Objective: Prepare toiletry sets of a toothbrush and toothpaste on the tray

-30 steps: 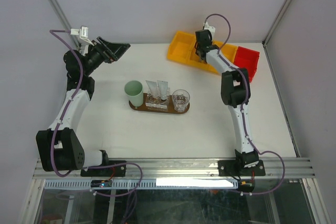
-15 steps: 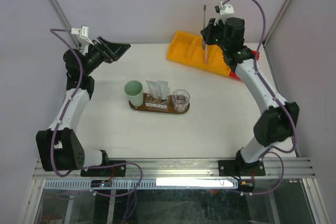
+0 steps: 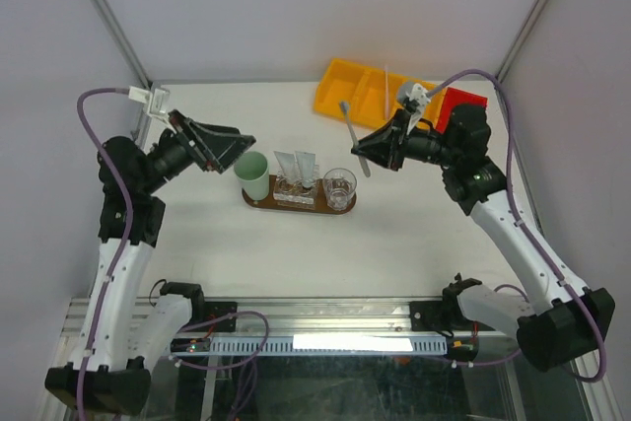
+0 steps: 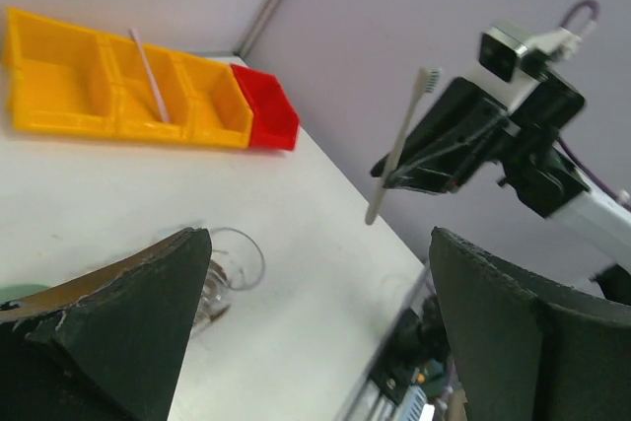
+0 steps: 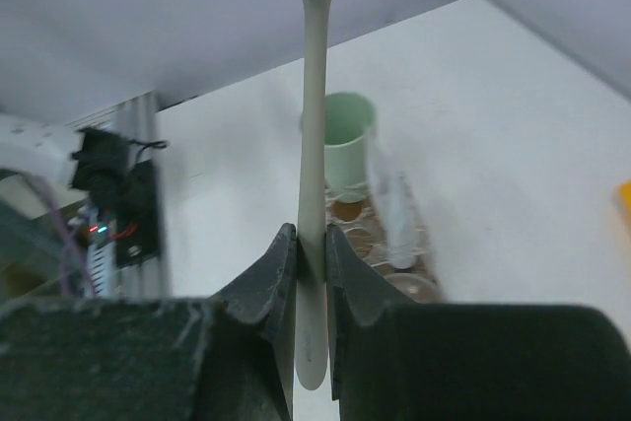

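Note:
My right gripper point(image 3: 367, 149) is shut on a pale toothbrush point(image 3: 354, 137), held in the air above and right of the dark-brown tray point(image 3: 258, 203). In the right wrist view the toothbrush point(image 5: 314, 145) stands between my closed fingers, bristles up. It also shows in the left wrist view point(image 4: 397, 151). On the tray stand a mint-green cup point(image 3: 252, 174), two white tubes point(image 3: 295, 166) in a clear holder, and an empty clear glass point(image 3: 339, 187). My left gripper point(image 3: 237, 148) is open and empty, just left of the cup.
A yellow divided bin point(image 3: 370, 97) at the back right holds another toothbrush point(image 3: 385, 81); it shows in the left wrist view point(image 4: 150, 64) too. A small red bin point(image 3: 465, 107) sits beside it. Grey walls close in the table.
My right gripper lifted the toothbrush out of the yellow bin and carried it forward and left toward the tray. My left arm swung in from the back left toward the cup.

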Controlling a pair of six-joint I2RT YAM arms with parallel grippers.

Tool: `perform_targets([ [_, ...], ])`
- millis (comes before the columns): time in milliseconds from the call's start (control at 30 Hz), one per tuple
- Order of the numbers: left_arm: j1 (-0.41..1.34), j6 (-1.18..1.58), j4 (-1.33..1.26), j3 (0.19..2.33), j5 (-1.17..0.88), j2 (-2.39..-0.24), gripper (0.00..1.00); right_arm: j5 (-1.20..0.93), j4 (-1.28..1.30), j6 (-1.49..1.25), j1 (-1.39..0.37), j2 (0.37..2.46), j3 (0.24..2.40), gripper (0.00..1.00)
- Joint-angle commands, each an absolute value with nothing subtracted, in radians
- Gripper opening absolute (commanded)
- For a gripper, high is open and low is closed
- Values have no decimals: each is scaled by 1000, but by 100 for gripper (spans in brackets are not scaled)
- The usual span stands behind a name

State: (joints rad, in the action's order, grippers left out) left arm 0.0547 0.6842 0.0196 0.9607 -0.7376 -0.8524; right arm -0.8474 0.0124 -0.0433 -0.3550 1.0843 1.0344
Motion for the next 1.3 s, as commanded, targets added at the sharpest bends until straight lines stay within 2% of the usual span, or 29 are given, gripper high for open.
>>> perform_targets([
  [0, 165, 672, 178, 902, -720, -753, 95, -1107, 4, -132, -426, 1050, 1000, 0],
  [267, 383, 646, 176, 852, -699, -733, 86, -1152, -120, -316, -602, 1083, 916, 0],
  [433, 428, 602, 99, 827, -778, -766, 71, -1215, -131, -387, -643, 1141, 921, 0],
  [567, 450, 628, 17, 794, -836, -783, 64, -1253, -95, -379, -662, 1183, 924, 0],
  [733, 484, 607, -5, 778, -861, -771, 64, -1264, -85, -374, -690, 1223, 928, 0],
  [833, 491, 606, 2, 788, -863, -784, 55, -1288, -46, -342, -709, 1256, 953, 0],
  [933, 491, 596, 35, 805, -853, -797, 40, -1291, 57, -251, -721, 1291, 991, 0],
  [1000, 491, 573, 68, 819, -848, -802, 35, -1295, 72, -240, -726, 1299, 998, 0],
  [1167, 491, 520, 148, 841, -835, -794, 37, -1300, 70, -233, -726, 1312, 999, 0],
  [1267, 491, 483, 198, 854, -836, -793, 57, -1295, 69, -229, -726, 1316, 1002, 0],
])
